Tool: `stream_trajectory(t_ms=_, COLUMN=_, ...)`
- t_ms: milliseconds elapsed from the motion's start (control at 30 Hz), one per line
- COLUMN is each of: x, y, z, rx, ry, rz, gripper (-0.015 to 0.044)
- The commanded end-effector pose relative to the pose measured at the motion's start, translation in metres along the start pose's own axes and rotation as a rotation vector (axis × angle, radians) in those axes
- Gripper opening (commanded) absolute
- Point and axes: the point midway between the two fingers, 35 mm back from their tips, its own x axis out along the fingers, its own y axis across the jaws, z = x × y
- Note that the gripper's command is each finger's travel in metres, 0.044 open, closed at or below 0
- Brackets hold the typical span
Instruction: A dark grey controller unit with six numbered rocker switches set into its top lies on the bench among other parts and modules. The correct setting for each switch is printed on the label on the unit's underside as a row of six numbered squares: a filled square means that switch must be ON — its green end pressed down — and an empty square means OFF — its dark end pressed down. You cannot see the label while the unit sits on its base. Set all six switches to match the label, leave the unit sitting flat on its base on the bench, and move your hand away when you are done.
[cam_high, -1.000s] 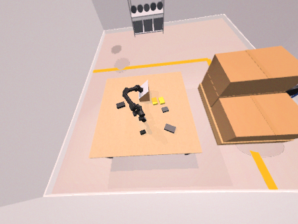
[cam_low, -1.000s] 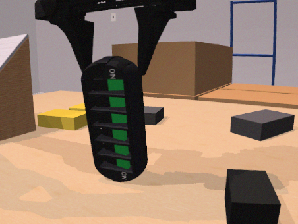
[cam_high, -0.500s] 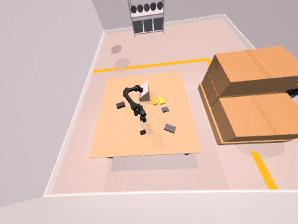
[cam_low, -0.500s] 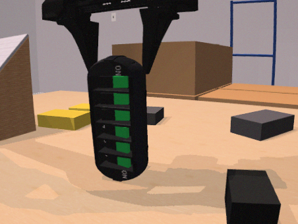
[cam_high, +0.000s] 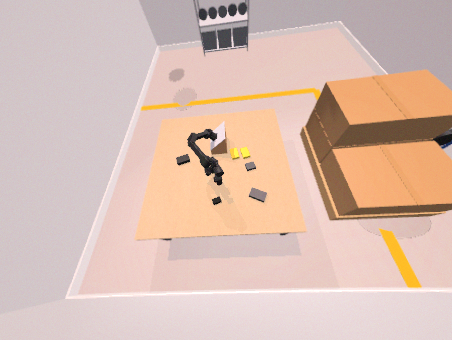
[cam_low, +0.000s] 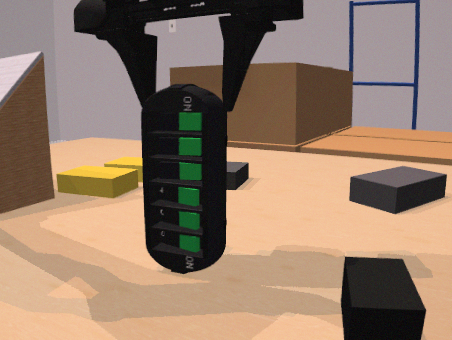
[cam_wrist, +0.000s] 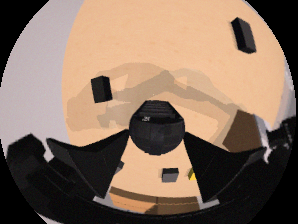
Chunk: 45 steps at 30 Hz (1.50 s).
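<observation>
The dark controller unit (cam_low: 214, 175) (cam_wrist: 157, 144) stands on end, its long side upright, between the two fingertips of my gripper (cam_low: 187, 104) (cam_wrist: 156, 134). The fingers grip its rounded upper end from both sides. Its switch face is toward the exterior camera, with the six green ends in a column and "ON" printed at top and bottom. Which end of each switch is pressed down I cannot tell for certain. The label on the underside faces away and is hidden. The lower end seems to hang just above the bench; contact is unclear.
A small black block (cam_high: 216, 200) (cam_low: 382, 285) (cam_wrist: 101, 89) lies near the unit. Another black block (cam_high: 183, 159) (cam_wrist: 243, 35) lies farther off. Grey blocks (cam_high: 258, 194) (cam_high: 250, 166), yellow blocks (cam_high: 234, 153) (cam_high: 245, 152) and a wedge-shaped stand (cam_high: 219, 145) (cam_low: 25, 145) are also on the bench.
</observation>
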Motion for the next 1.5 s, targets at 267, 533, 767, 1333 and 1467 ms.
stream_trajectory(t_ms=267, x=0.007, y=-0.001, z=-0.013, rx=0.004, ry=0.007, rz=-0.014, gripper=0.0338)
stream_trajectory(t_ms=533, x=0.008, y=-0.001, z=-0.019, rx=0.004, ry=0.007, rz=-0.014, gripper=0.0338)
stream_trajectory(t_ms=767, x=0.009, y=-0.001, z=-0.025, rx=0.004, ry=0.007, rz=-0.013, gripper=0.0338)
stream_trajectory(t_ms=1333, x=0.013, y=-0.001, z=-0.038, rx=0.004, ry=0.008, rz=-0.013, gripper=0.0338)
stream_trajectory(t_ms=1467, x=0.014, y=-0.001, z=-0.041, rx=0.004, ry=0.008, rz=-0.013, gripper=0.0338)
